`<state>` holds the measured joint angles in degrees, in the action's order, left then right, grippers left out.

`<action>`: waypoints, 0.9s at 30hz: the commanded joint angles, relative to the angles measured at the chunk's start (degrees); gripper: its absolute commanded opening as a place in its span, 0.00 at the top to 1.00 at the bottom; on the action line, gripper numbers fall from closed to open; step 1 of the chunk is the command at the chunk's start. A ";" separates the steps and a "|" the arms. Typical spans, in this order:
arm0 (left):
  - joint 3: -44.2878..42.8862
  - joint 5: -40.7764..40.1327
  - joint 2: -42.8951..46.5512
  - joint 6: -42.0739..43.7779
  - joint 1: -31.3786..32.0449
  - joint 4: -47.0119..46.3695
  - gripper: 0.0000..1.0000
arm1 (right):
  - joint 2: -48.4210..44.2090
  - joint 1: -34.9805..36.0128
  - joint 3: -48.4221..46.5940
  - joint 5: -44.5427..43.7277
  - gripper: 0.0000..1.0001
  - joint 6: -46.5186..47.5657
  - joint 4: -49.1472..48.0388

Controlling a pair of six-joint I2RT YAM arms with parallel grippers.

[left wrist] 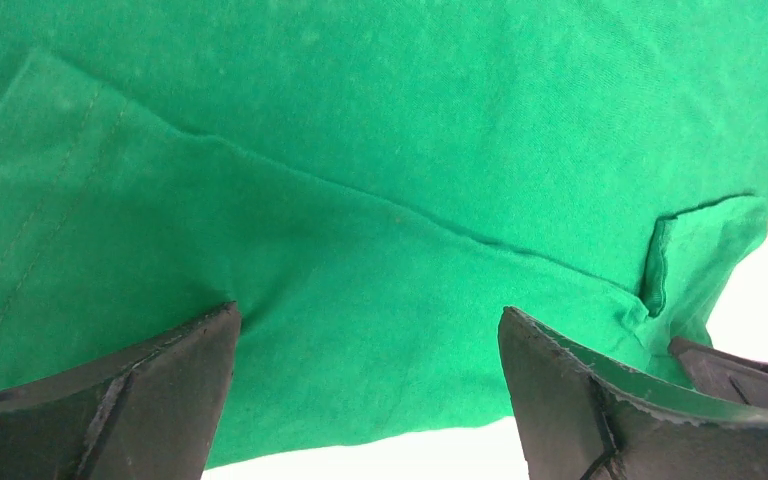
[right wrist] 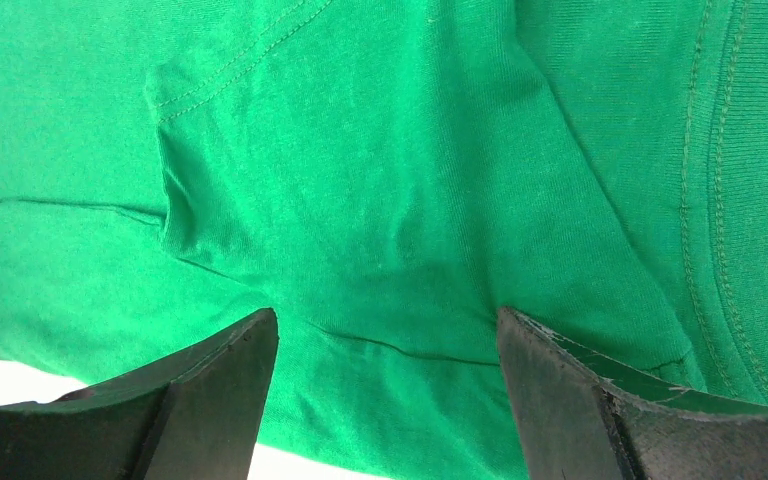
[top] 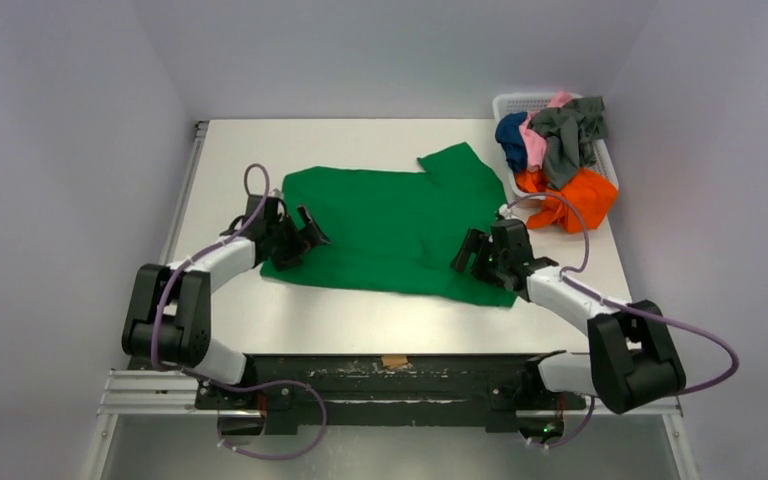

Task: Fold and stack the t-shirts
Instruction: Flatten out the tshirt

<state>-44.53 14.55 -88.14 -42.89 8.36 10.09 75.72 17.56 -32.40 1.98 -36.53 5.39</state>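
I see the green t-shirt (top: pixel 400 225) lying spread out about in the middle of the tabletop (top: pixel 360 320), with one sleeve pointing to the far right. It is not fully flat. In the left wrist view a long crease runs across the cloth, and in the right wrist view a small flap is folded over, with a ribbed stitched band at the right edge.

The left tool (top: pixel 305 235) is at the left edge of this shirt with its two fingers wide apart and nothing between them except the cloth below. From its own camera I can see the near edge of the cloth and the white tabletop just under the fingers. The right tool (top: pixel 475 255) is at the near right corner of the shirt, and its fingers are also spread apart over the cloth.

At the far right corner stands a white basket (top: pixel 520 102). In it are the navy t-shirt (top: pixel 510 135), the pink t-shirt (top: pixel 535 140) and the grey t-shirt (top: pixel 570 135), crumpled together. The orange t-shirt (top: pixel 580 195) hangs out over its near end, close to the green one. I cannot tell if the two touch.
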 commanded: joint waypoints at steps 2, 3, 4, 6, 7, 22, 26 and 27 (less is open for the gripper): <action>12.39 1.30 7.07 -2.57 2.21 7.90 0.00 | -5.33 -0.01 7.12 -2.25 0.20 -2.48 16.38; 14.49 1.12 9.03 -3.23 2.71 7.98 0.00 | -7.14 0.00 7.48 -1.26 0.20 -3.27 17.61; 16.29 0.76 10.71 -3.99 3.27 8.08 0.00 | -9.05 0.01 7.59 -0.86 0.20 -3.59 19.03; 18.94 0.08 13.61 -5.11 4.41 8.75 0.00 | -13.00 0.02 7.57 -1.64 0.20 -3.90 22.70; 19.90 -0.24 14.86 -5.62 5.05 9.47 0.00 | -14.90 0.02 7.47 -1.84 0.20 -4.15 24.38; 27.45 -5.15 44.89 -13.87 10.35 26.89 0.00 | -22.99 0.02 6.12 -1.92 0.19 -3.18 28.85; 24.91 -8.05 47.47 -12.57 10.36 29.35 0.00 | -23.63 -0.02 3.16 -4.03 0.19 -1.32 27.41; 23.34 -9.09 47.15 -11.63 10.32 29.48 0.00 | -23.68 0.01 2.01 -4.30 0.19 -0.74 26.17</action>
<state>-18.06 11.29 -40.95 -56.07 18.46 28.51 52.49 17.61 -25.78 1.10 -39.48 32.67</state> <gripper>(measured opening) 0.998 0.806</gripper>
